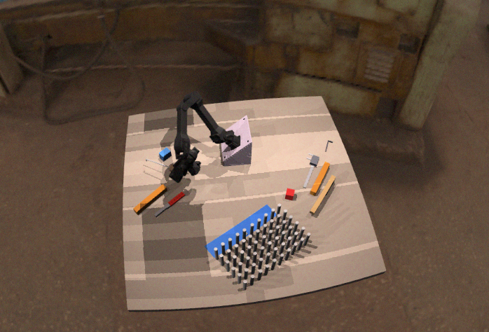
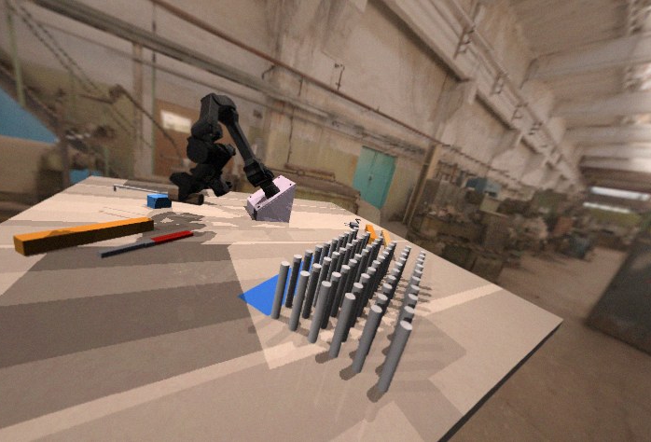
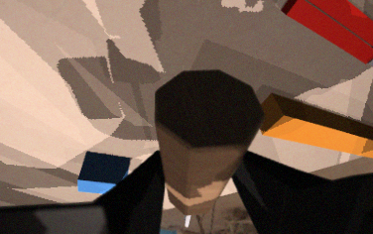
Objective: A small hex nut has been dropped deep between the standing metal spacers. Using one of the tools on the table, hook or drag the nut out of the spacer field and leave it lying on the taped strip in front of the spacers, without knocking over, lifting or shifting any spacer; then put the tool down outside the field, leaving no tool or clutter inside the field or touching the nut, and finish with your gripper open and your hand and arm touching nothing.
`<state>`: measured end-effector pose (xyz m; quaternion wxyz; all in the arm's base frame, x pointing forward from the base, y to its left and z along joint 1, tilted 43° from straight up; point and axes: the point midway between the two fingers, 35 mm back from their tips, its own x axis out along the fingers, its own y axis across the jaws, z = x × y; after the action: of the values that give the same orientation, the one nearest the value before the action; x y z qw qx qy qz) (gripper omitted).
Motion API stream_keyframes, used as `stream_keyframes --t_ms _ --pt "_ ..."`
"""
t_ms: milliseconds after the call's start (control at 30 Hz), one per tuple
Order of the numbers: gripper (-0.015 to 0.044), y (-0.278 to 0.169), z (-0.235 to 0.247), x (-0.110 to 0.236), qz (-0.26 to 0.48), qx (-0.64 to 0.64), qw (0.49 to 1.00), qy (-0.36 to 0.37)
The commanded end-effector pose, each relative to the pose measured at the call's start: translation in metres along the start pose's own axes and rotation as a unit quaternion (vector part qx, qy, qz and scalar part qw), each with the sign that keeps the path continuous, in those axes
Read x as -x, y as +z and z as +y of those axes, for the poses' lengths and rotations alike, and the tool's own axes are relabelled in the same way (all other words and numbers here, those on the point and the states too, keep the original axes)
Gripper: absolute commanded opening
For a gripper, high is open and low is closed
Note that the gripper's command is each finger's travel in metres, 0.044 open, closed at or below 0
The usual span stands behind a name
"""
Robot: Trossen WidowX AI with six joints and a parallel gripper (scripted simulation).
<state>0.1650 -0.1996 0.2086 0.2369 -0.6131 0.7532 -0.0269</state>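
My gripper is low over the table's left rear part. It is shut on the wooden eight-sided handle of a hook tool. The tool's thin wire shaft points away to the left, just above the table. The field of standing grey spacers is far off at the front right. The blue taped strip lies along the field's near-left side. The nut is hidden among the spacers.
A blue cube, an orange bar and a red-handled tool lie near the gripper. A pink wedge holds the arm's base. A red cube, two bars, a grey tool and a hex key lie at the right.
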Motion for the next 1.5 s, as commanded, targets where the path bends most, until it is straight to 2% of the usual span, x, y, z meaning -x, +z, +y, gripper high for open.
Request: stream_keyframes --t_ms 0,1467 --pt "0.0 0.003 0.001 -0.002 -0.001 0.005 1.0 0.001" --pt "0.0 0.013 0.0 -0.02 -0.003 0.004 1.0 -0.001"
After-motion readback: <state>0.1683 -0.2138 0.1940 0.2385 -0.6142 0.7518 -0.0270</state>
